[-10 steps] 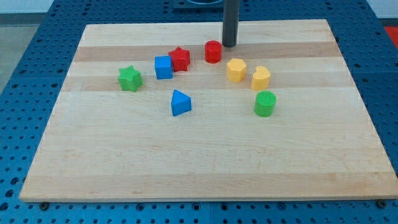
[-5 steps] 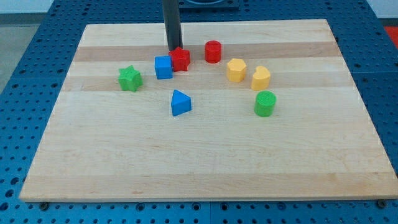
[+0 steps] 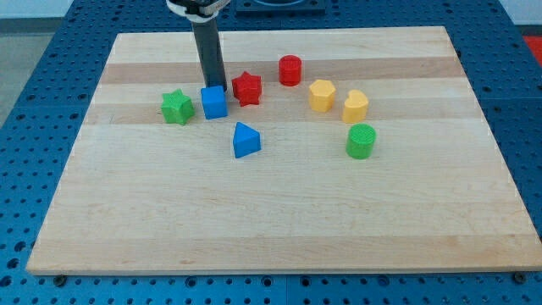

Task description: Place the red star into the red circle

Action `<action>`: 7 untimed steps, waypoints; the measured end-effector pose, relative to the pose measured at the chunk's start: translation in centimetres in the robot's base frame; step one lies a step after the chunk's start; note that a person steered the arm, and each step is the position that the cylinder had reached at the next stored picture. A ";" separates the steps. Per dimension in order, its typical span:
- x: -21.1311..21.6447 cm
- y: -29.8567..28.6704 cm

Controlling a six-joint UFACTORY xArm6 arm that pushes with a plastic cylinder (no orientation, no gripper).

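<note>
Landmark: the red star (image 3: 247,87), the task's own block, lies on the worktop (image 3: 279,212) in its upper half, a little toward the view's left of the middle.
My tip: the rod comes down from the view's top, and my tip (image 3: 212,87) sits at the upper edge of the blue cube, to the view's left of the red star; whether it touches the cube I cannot tell.
Gripper: there is none on this arm, only the straight dark rod, so nothing spreads, presses together or pinches.
Red circle: the red cylinder (image 3: 290,69) stands to the view's upper right of the red star, near it but apart.
Blue cube: (image 3: 214,102) just beside the red star on the view's lower left, a narrow gap between them.
Green star: (image 3: 177,107) farther to the view's left of the red star, beyond the blue cube and slightly lower.
Blue triangle: the blue wedge-shaped block (image 3: 246,140) lies straight below the red star, toward the view's bottom, apart from it.
Yellow blocks: one (image 3: 322,95) to the view's right of the red star, past the red cylinder and lower; a second (image 3: 356,106) just beyond it; their exact shapes are hard to make out.
Green cylinder: (image 3: 361,141) well to the view's lower right of the red star, below the second yellow block.
</note>
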State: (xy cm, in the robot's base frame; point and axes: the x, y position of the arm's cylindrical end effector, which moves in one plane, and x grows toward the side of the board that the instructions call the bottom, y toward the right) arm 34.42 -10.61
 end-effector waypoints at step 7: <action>1.6 3.7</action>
State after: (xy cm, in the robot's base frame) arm 36.03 -6.87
